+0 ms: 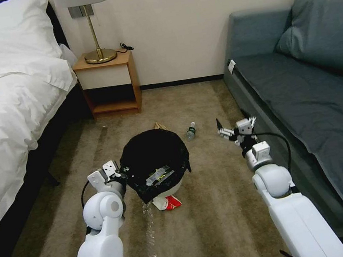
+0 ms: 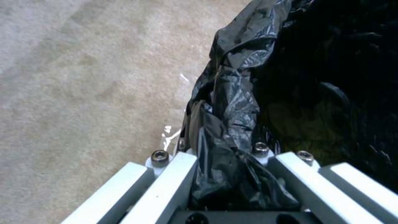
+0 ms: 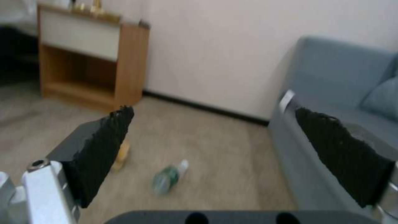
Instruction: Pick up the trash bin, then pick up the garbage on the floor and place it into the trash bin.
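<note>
While the trash bin [image 1: 154, 160] is held off the carpet [image 1: 219, 224] at the centre of the head view, its black liner [image 2: 232, 124] is seen pinched at the rim by the left tool [image 1: 120, 174], whose fingers [image 2: 174, 183] are clenched on the bunched plastic. A clear packet [image 1: 159, 175] is noted lying inside the bin. The right tool [image 1: 236, 128] is recorded raised above the carpet beside the grey sofa [image 1: 311, 96], its black-padded fingers [image 3: 104, 149] spread wide and grasping nothing.

Garbage listed on the floor: a small clear plastic bottle [image 1: 191, 130], lying on its side between the bin and the right tool; a red-and-white paper carton [image 1: 168, 203], partly hidden under the bin's near edge; a tan piece [image 1: 160, 125], showing just past the bin's far rim. A strip of clear film [image 1: 150, 237] is noted on the carpet nearer the robot.

Surroundings listed: a white bed [image 1: 2, 105] at left, a wooden nightstand [image 1: 110, 84] bearing a brass lamp [image 1: 94, 33].
</note>
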You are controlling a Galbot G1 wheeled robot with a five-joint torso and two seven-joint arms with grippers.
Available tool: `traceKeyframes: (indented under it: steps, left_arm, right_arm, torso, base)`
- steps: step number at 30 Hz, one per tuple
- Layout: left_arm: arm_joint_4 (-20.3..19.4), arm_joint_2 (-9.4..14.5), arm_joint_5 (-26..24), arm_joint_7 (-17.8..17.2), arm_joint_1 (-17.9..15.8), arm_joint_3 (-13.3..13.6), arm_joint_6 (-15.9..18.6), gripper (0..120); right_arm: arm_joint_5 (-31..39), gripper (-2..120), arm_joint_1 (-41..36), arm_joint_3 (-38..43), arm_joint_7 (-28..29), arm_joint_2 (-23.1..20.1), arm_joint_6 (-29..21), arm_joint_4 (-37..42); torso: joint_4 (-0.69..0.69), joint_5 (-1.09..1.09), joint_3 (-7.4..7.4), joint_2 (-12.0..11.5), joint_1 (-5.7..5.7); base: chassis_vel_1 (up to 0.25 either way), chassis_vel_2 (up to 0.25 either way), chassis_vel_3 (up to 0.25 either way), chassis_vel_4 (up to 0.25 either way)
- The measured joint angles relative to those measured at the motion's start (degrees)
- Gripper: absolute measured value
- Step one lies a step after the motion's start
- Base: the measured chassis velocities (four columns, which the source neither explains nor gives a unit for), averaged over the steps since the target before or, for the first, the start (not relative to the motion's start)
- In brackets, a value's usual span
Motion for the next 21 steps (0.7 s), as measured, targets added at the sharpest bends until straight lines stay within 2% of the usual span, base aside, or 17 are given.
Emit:
traceKeyframes:
  steps: [4, 6, 14, 21]
  left_arm:
    - [-0.4, 0.2, -0.3, 0.0, 0.2, -0.8, -0.1, 3]
    - [-0.5, 0.2, -0.4, 0.0, 0.3, -1.6, -0.2, 3]
    - [-0.5, 0.4, -0.4, 0.0, 0.3, -2.2, -0.3, 3]
    - [-0.6, 0.3, 0.0, 0.0, 0.2, -3.0, -0.3, 3]
  right_arm:
    - [0.0, 100, 0.0, -0.7, -0.9, 0.3, 0.6, -3.0]
    - [-0.4, 100, 0.1, -1.9, -2.5, 0.7, 2.2, -6.9]
    - [-1.5, 100, 0.3, -4.7, -6.7, 1.5, 5.3, -12.6]
    - [-5.1, 100, 1.9, -8.2, -10.2, 3.0, 9.8, -21.7]
  torso:
    - [0.0, 0.0, 0.0, 0.0, 0.0]
    - [0.0, 0.0, 0.0, 0.0, 0.0]
    - [0.0, 0.0, 0.0, 0.0, 0.0]
    - [0.0, -0.01, 0.0, 0.0, 0.0]
  base:
    - [0.0, 0.0, 0.0, 0.0]
    - [0.0, 0.0, 0.0, 0.0]
    - [0.0, 0.0, 0.0, 0.0]
    - [0.0, 0.0, 0.0, 0.0]
